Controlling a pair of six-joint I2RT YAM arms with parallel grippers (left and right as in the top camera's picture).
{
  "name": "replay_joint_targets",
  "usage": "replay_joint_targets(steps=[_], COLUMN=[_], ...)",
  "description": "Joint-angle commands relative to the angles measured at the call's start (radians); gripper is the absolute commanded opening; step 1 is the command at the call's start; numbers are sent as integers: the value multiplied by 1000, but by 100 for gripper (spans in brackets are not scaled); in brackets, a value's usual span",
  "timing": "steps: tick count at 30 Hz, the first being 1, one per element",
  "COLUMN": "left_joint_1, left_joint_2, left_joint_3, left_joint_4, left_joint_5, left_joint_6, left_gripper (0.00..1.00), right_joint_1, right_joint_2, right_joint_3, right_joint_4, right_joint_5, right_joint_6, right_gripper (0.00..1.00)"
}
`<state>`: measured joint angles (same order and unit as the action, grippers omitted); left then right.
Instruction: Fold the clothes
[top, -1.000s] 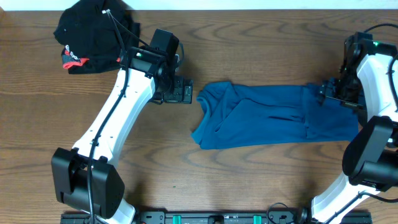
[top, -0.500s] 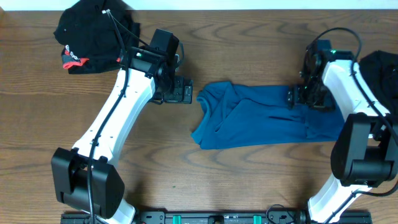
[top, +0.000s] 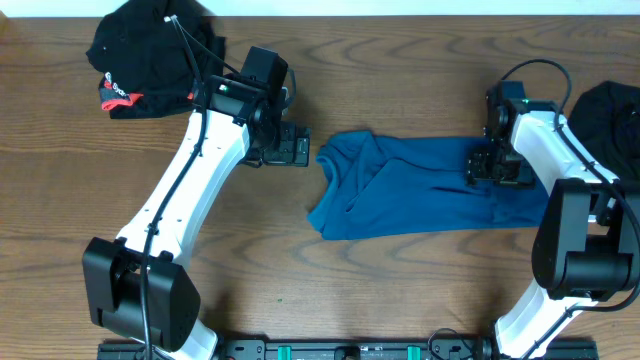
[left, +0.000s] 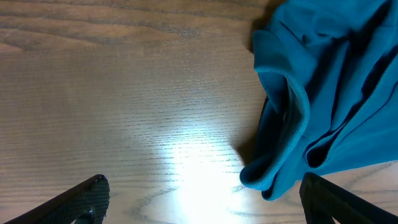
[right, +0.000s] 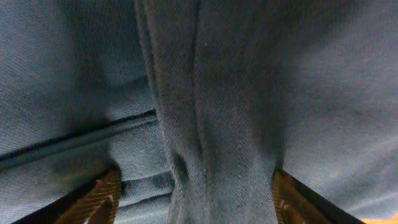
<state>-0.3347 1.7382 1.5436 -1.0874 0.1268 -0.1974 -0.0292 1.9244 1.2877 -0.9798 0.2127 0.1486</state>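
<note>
At the right end of the teal shirt (top: 420, 195), your closing right gripper (right: 196, 196) is straddling a ridge (right: 205, 124); be pinching it deep.

A brown wooden table (top: 400, 290) carried three garments. A teal shirt (top: 400, 190) lay spread in a wide, creased band right of the tabletop's middle, its collar end toward the left. A black garment (top: 140, 50) with red-and-white trim sat bunched in the far left corner, and a dark garment (top: 610, 115) lay at the right edge.
</note>
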Motion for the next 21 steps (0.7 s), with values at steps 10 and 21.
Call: replay_joint_targets(steps=[10,21], left_joint_1=[4,4], left_joint_2=[-5,-5], left_joint_3=[-6,-6], left_joint_4=[0,1], left_joint_5=[-9,-9], left_joint_6=[9,9], left_gripper=[98,98], right_joint_1=[4,10], right_joint_2=[11,11], right_joint_3=[-55,-33], right_joint_4=[31,-28], right_joint_5=[55,90], right_joint_6=[19,38], right_gripper=[16,1])
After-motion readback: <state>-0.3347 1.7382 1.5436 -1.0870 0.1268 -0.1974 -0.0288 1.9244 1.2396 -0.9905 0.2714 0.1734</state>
